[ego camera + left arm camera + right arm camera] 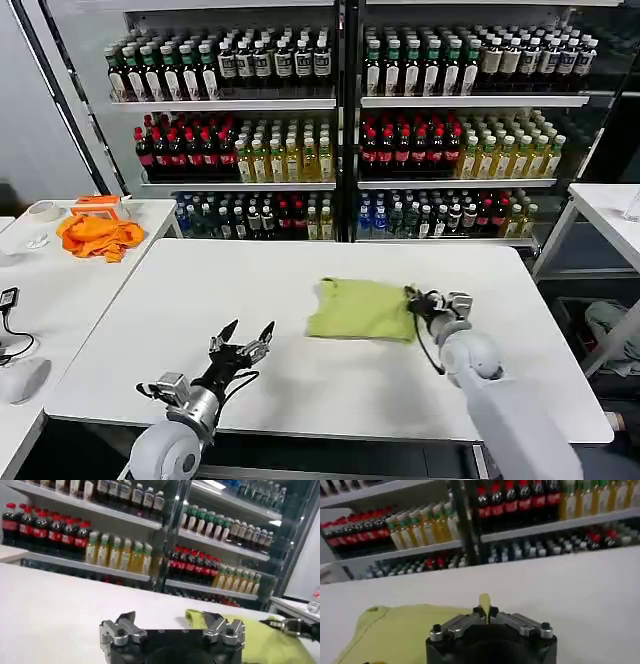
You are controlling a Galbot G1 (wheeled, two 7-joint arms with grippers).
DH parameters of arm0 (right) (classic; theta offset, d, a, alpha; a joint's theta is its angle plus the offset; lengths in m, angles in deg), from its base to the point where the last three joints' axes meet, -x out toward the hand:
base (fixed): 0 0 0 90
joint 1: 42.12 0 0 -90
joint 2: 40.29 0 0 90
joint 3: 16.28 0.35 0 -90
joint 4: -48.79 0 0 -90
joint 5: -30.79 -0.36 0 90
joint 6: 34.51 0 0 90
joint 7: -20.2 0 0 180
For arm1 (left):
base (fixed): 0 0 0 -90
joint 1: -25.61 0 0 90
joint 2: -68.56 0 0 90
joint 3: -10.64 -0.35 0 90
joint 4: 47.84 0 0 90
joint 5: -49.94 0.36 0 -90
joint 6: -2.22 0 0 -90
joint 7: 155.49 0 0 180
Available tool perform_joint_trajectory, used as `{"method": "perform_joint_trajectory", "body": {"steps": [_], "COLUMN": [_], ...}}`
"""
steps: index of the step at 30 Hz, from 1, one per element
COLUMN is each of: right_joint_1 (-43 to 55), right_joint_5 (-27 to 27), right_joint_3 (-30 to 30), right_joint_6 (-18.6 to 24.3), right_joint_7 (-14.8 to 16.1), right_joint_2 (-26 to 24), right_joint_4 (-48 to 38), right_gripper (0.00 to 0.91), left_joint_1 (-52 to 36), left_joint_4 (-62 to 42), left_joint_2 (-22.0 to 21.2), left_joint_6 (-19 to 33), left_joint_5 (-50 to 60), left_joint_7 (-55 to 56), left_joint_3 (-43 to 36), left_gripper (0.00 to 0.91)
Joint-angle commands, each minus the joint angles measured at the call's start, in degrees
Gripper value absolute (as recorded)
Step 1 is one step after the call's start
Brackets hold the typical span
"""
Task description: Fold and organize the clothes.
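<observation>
The lime T-shirt (pixel 362 310) lies folded into a compact rectangle on the white table (pixel 300 390), right of centre. My right gripper (pixel 415 299) sits at the shirt's right edge, shut on a pinch of its fabric; in the right wrist view a strip of lime cloth (pixel 484 601) sticks up between the closed jaws of the right gripper (pixel 485 612). My left gripper (pixel 247 334) hovers open over bare table near the front edge, left of the shirt. The left wrist view has the left gripper (pixel 170 621) spread wide, the shirt (pixel 260 642) beyond it.
A bright orange cloth (pixel 98 236) and a tape roll (pixel 43 211) lie on a side table at the left. Shelves of bottles (pixel 340 130) stand behind the table. Another white table (pixel 610 215) stands at the right.
</observation>
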Motion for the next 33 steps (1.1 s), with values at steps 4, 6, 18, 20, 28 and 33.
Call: {"method": "perform_joint_trajectory", "body": {"steps": [4, 6, 18, 20, 28, 33], "right_joint_1": [0.1, -2.0, -25.2, -29.4, -38.7, -40.0], "right_joint_5": [11.4, 12.2, 15.4, 16.0, 17.9, 19.1], "right_joint_3": [1.5, 2.6, 14.4, 16.6, 21.0, 20.9], "right_joint_6": [5.7, 7.2, 11.2, 14.5, 18.0, 18.8], "right_joint_7": [1.1, 0.1, -0.7, -0.1, -0.2, 1.6], "right_joint_2": [-3.3, -2.9, -4.1, -4.1, -2.3, -1.9], "right_joint_4": [-0.2, 2.6, 26.2, 29.6, 33.3, 31.9], "right_gripper": [0.907, 0.907, 0.907, 0.907, 0.907, 0.907], "left_joint_1": [-0.2, -0.1, -0.6, -0.7, -1.0, -1.0], "left_joint_4": [0.3, 0.9, 1.9, 1.8, 2.7, 3.5], "left_joint_2": [0.2, 0.2, 0.9, 0.5, 0.6, 0.3], "left_joint_6": [-0.2, -0.6, 0.8, 1.0, 0.9, 1.1], "left_joint_5": [-0.2, -1.1, -0.4, 0.2, 2.1, 3.1], "left_joint_7": [0.0, 0.2, 0.8, 1.0, 1.1, 1.1], "left_joint_3": [-0.6, -0.2, 1.0, 0.9, 0.2, -0.1], "left_gripper": [0.907, 0.907, 0.907, 0.907, 0.907, 0.907]}}
